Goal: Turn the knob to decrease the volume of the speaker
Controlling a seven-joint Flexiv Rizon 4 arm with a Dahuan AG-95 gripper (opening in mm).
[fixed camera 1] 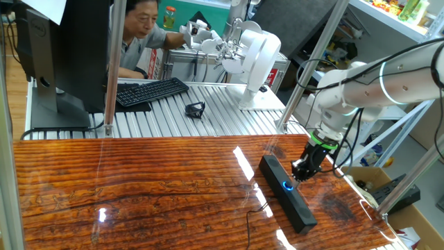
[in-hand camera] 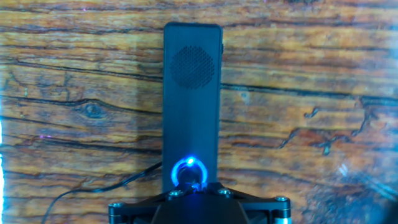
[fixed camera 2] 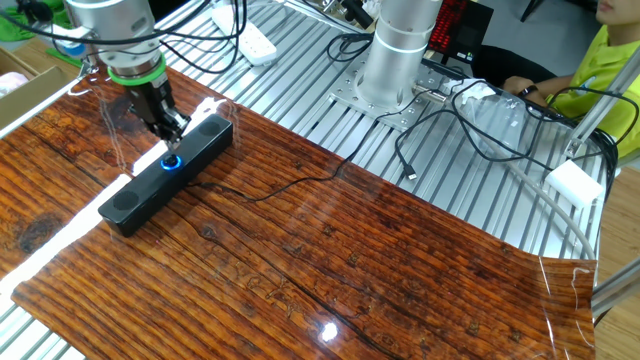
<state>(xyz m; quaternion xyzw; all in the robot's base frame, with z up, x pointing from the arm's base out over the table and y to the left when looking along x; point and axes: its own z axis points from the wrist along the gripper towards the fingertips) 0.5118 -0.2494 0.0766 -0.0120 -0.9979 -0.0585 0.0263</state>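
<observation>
The speaker (fixed camera 1: 286, 190) is a long slim black bar lying on the wooden tabletop, with a thin black cable running off its side. It also shows in the other fixed view (fixed camera 2: 168, 172) and the hand view (in-hand camera: 191, 93). The knob (fixed camera 1: 287, 185) is a small dial ringed in blue light near the bar's middle (fixed camera 2: 171, 161) (in-hand camera: 189, 172). My gripper (fixed camera 1: 300, 173) points down at the knob, tips just over its near edge (fixed camera 2: 170, 138) (in-hand camera: 194, 186). The jaws look closed together, and they hide the lower part of the blue ring in the hand view.
Behind the wooden top (fixed camera 1: 139, 187) lies a ribbed metal table with a black keyboard (fixed camera 1: 151, 91), a small black object (fixed camera 1: 195, 109) and a white robot base (fixed camera 1: 258, 62). A person sits at the far side. Loose cables (fixed camera 2: 450, 120) lie on the metal table.
</observation>
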